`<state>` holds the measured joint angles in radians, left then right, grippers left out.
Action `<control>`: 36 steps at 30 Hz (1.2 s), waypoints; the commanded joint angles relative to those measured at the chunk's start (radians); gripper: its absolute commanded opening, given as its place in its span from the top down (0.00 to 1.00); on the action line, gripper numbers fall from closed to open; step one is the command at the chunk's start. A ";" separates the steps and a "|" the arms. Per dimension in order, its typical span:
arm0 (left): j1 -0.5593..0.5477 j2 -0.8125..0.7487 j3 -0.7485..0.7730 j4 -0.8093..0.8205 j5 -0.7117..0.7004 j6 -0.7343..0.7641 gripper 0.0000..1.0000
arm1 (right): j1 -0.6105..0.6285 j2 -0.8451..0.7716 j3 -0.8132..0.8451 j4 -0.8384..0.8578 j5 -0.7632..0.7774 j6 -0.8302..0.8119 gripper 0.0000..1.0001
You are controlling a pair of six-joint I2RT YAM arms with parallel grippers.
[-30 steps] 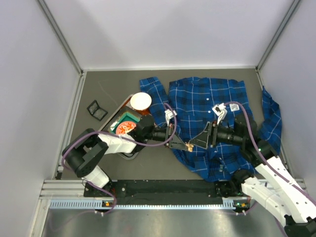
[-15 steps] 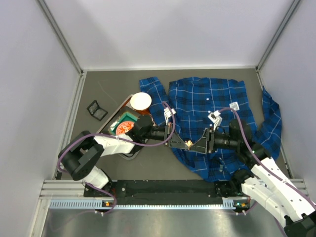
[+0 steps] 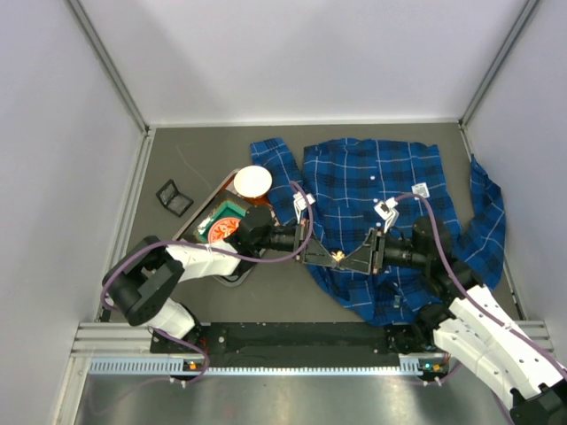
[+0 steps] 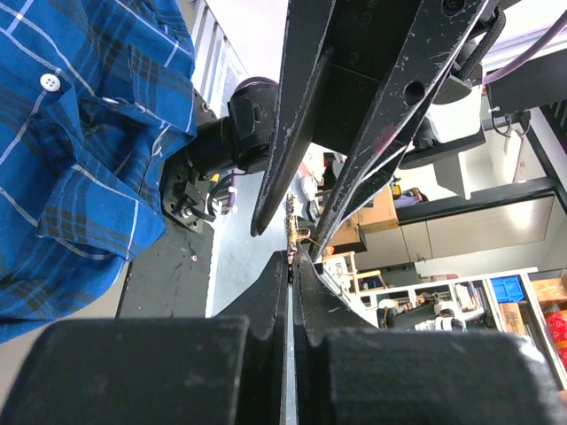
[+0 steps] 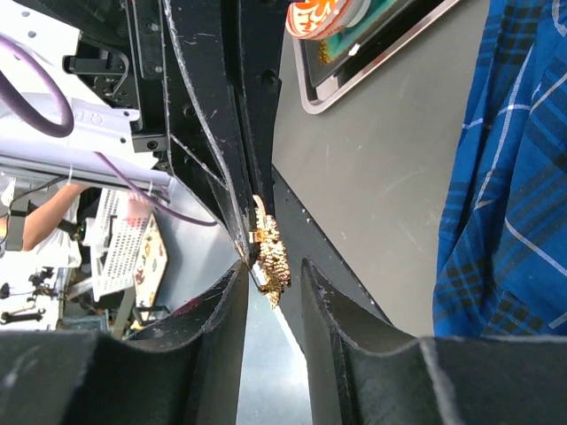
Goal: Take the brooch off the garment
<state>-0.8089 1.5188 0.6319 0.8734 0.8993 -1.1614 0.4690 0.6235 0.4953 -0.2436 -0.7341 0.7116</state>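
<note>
The blue plaid garment (image 3: 390, 190) lies spread on the table; it also shows in the left wrist view (image 4: 71, 133) and the right wrist view (image 5: 514, 177). My left gripper (image 3: 328, 258) is shut on the small gold brooch (image 3: 337, 258), held in the air clear of the fabric, above the shirt's lower left edge. The brooch shows at the left gripper's (image 4: 292, 257) tip (image 4: 297, 232) and between the right fingers (image 5: 270, 252). My right gripper (image 3: 349, 260) is open, tip to tip with the left, and in its wrist view (image 5: 273, 276) its fingers flank the brooch without closing on it.
A tray (image 3: 205, 214) with a white bowl (image 3: 252, 181) and orange and green items sits left of the shirt. A small black object (image 3: 174, 197) lies farther left. White walls close the back and sides.
My right gripper has moved in toward the left gripper's tip, so its open fingers now sit on either side of the brooch. The left gripper has barely moved.
</note>
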 commanded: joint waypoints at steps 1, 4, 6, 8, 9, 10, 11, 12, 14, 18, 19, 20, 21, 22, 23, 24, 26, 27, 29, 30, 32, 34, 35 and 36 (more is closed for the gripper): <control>-0.004 -0.042 0.026 0.044 0.000 0.002 1.00 | -0.003 -0.001 0.000 0.064 0.004 0.020 0.71; -0.006 -0.043 0.028 0.044 0.000 0.002 1.00 | -0.001 -0.004 -0.001 0.064 0.015 0.019 0.72; -0.007 -0.042 0.028 0.042 -0.002 0.002 1.00 | -0.001 -0.011 -0.004 0.064 0.028 0.023 0.74; -0.007 -0.045 0.026 0.041 -0.002 0.002 1.00 | -0.003 -0.008 -0.006 0.064 0.035 0.025 0.76; -0.009 -0.048 0.026 0.041 -0.003 0.003 1.00 | -0.003 -0.007 -0.006 0.064 0.035 0.029 0.77; -0.009 -0.048 0.028 0.041 -0.003 0.003 1.00 | -0.003 -0.002 -0.006 0.063 0.033 0.031 0.77; -0.010 -0.049 0.031 0.039 -0.003 0.003 1.00 | -0.003 -0.002 -0.006 0.064 0.029 0.032 0.77; -0.010 -0.049 0.034 0.038 -0.002 0.006 1.00 | -0.001 -0.001 -0.006 0.063 0.027 0.032 0.77; -0.012 -0.049 0.040 0.030 0.001 0.009 1.00 | -0.001 0.008 -0.006 0.064 0.018 0.032 0.78; -0.016 -0.055 0.054 -0.010 0.001 0.043 1.00 | -0.003 0.016 -0.008 0.066 0.004 0.031 0.78; -0.016 -0.057 0.054 -0.016 0.001 0.048 1.00 | -0.001 0.016 -0.008 0.066 0.004 0.031 0.78; -0.018 -0.058 0.057 -0.019 0.004 0.051 1.00 | -0.003 0.018 -0.011 0.066 0.004 0.032 0.78; -0.018 -0.058 0.057 -0.025 0.006 0.055 1.00 | -0.003 0.019 -0.012 0.066 0.004 0.035 0.78; -0.019 -0.058 0.058 -0.028 0.007 0.058 1.00 | -0.001 0.021 -0.012 0.066 0.004 0.037 0.78; -0.021 -0.065 0.058 -0.031 0.009 0.063 1.00 | -0.001 0.024 -0.014 0.064 0.004 0.037 0.79; -0.021 -0.066 0.060 -0.045 0.007 0.072 1.00 | -0.001 0.025 -0.014 0.066 0.005 0.038 0.79; -0.024 -0.075 0.064 -0.065 0.003 0.084 1.00 | -0.001 0.021 -0.015 0.063 0.018 0.040 0.80; -0.026 -0.077 0.066 -0.076 0.001 0.098 1.00 | -0.001 0.016 -0.015 0.061 0.022 0.043 0.81; -0.026 -0.083 0.069 -0.096 0.000 0.106 1.00 | -0.003 0.016 -0.015 0.058 0.028 0.051 0.83; -0.027 -0.085 0.069 -0.096 -0.003 0.109 1.00 | -0.001 0.016 -0.017 0.058 0.030 0.054 0.84; -0.029 -0.085 0.069 -0.097 -0.003 0.115 1.00 | -0.001 0.019 -0.018 0.056 0.032 0.060 0.84; -0.030 -0.086 0.071 -0.102 -0.007 0.115 1.00 | -0.001 0.016 -0.020 0.055 0.041 0.061 0.85; -0.032 -0.086 0.071 -0.103 -0.005 0.117 1.00 | -0.001 0.015 -0.021 0.056 0.041 0.068 0.85; -0.032 -0.086 0.071 -0.105 -0.007 0.117 1.00 | -0.001 0.012 -0.021 0.053 0.044 0.068 0.85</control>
<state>-0.8192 1.4746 0.6548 0.7361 0.8814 -1.0649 0.4690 0.6388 0.4820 -0.2218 -0.7307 0.7639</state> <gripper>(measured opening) 0.019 0.162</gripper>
